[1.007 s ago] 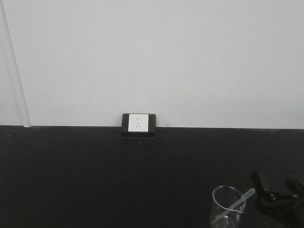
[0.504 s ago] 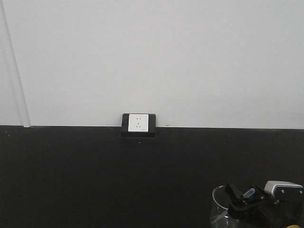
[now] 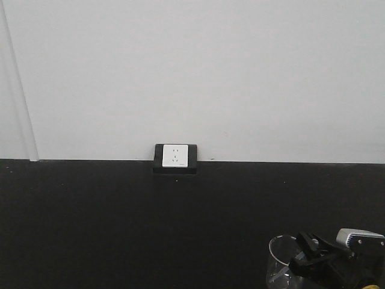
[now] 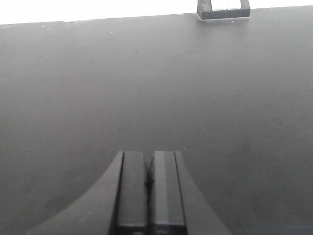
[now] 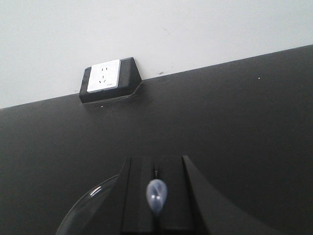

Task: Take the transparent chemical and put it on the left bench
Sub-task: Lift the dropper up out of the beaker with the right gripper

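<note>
Transparent chemical [image 5: 156, 196] sits bulb-up at lower centre of my right wrist view, pinched in the closed-down right gripper [image 5: 155, 166], which a second ago stood open beside the beaker [image 3: 278, 265] where the stick leaned, so I judge the grab made, lift and carry still ahead. Left gripper [image 4: 148, 166] is closed on nothing over the black bench [image 4: 146, 88]. Stem's lower part still shows inside the beaker, which is cut off at the front view's lower right, and the stick is not yet clear of it; socket [image 3: 175, 155] far back.
</note>
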You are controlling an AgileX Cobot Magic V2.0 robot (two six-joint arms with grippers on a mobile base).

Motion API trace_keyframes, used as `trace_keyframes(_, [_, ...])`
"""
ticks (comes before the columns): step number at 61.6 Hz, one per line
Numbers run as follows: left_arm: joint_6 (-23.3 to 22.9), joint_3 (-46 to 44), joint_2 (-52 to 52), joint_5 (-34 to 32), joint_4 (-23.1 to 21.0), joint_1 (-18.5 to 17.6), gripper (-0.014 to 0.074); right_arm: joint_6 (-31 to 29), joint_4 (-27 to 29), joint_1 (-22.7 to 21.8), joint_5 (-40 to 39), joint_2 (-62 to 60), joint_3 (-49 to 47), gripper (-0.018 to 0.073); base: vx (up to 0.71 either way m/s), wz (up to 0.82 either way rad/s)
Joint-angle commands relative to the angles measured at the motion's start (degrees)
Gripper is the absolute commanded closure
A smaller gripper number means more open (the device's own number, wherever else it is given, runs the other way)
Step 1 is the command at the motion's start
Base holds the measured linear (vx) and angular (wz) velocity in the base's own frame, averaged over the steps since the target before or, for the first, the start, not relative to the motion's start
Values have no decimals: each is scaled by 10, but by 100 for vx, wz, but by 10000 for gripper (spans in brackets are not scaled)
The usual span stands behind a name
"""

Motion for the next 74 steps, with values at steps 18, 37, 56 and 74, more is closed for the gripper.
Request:
trace_keyframes(18, [-4, 9, -11, -45, 0, -1, 600, -10, -2, -2, -45, -148, -13, 564, 0, 0])
trace_keyframes(37, [-4, 9, -11, -45, 0, -1, 600, 1, -72, -2, 297, -399, -13, 563, 0, 0])
trace_keyframes(56, [-4, 9, -11, -45, 0, -1, 600, 75, -133, -2, 591, -585, -13, 563, 0, 0])
trace_keyframes(74, [-4, 9, -11, -45, 0, -1, 600, 71, -141, -2, 618, -623, -13, 562, 0, 0])
